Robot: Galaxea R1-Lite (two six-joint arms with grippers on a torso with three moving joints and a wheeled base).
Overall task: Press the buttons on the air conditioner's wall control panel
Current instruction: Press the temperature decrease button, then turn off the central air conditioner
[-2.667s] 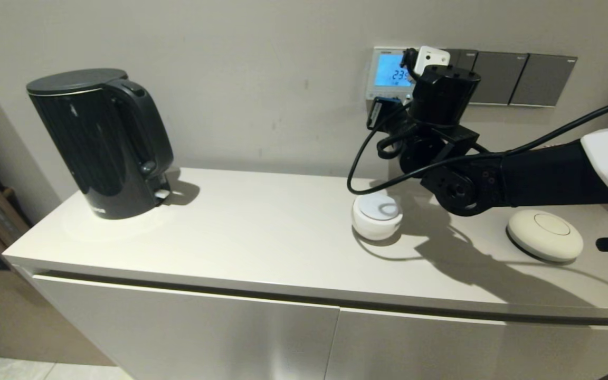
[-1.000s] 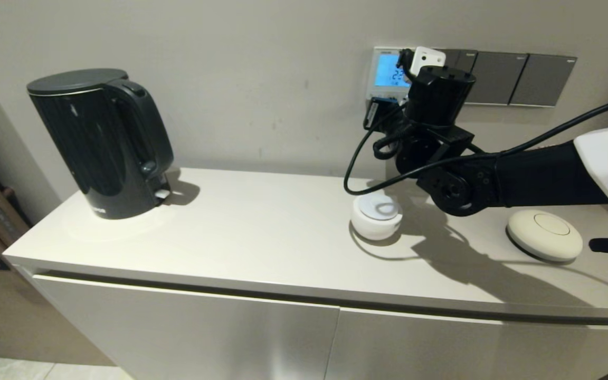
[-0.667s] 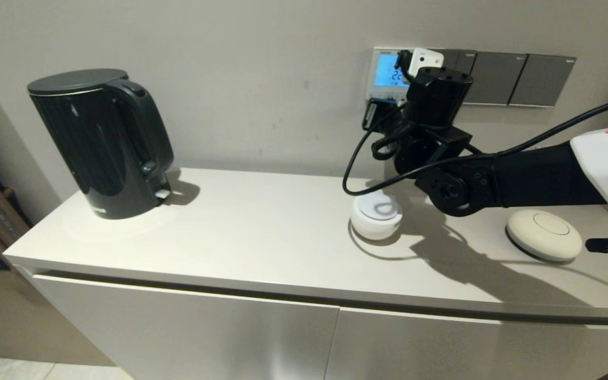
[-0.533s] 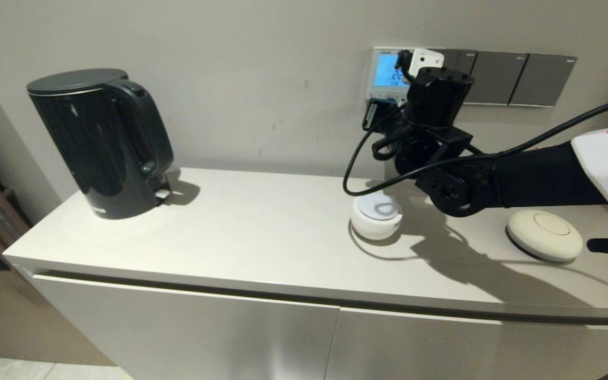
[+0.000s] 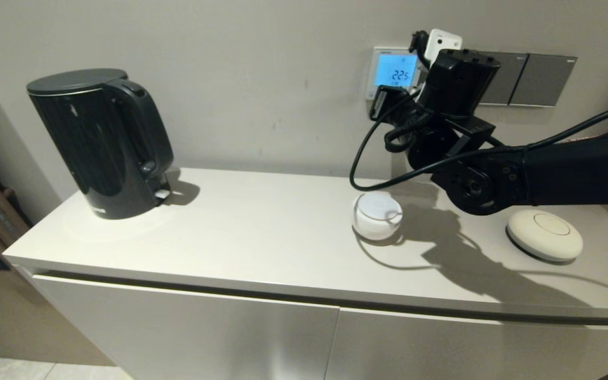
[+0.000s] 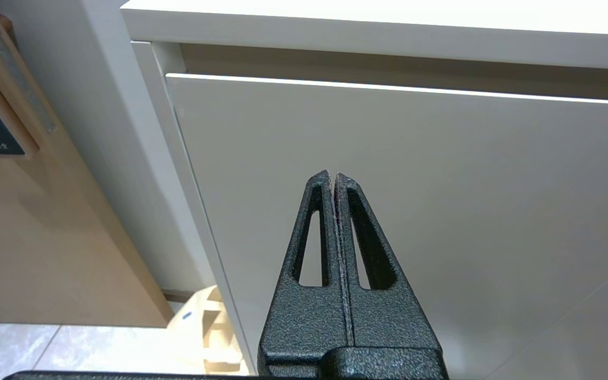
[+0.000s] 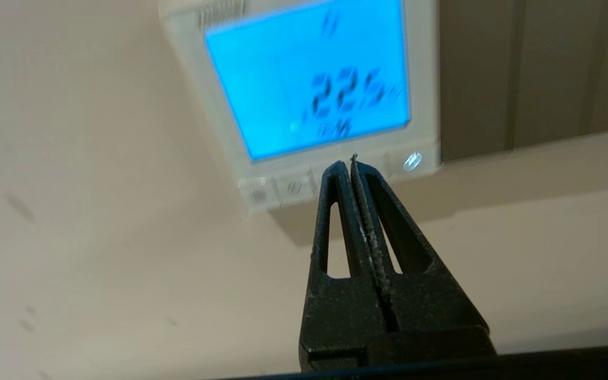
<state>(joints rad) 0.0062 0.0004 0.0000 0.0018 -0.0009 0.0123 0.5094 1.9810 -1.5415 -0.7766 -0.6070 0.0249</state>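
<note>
The wall control panel is a white-framed thermostat with a blue-lit screen showing digits; it is in the upper middle of the right wrist view. The buttons are a row of pale keys along its bottom edge. My right gripper is shut and empty. Its tips point at the middle of the button row and cover the middle keys; I cannot tell if they touch. In the head view the right wrist hides the fingers. My left gripper is shut and empty, low in front of a cabinet door.
Dark grey switch plates run to the right of the panel. On the white counter stand a black kettle at the left, a small white round pot under my arm and a cream disc at the right.
My right arm has shifted right and slightly up, so the blue screen is now uncovered in the head view. The shown digits dropped from about 23 to about 22.
</note>
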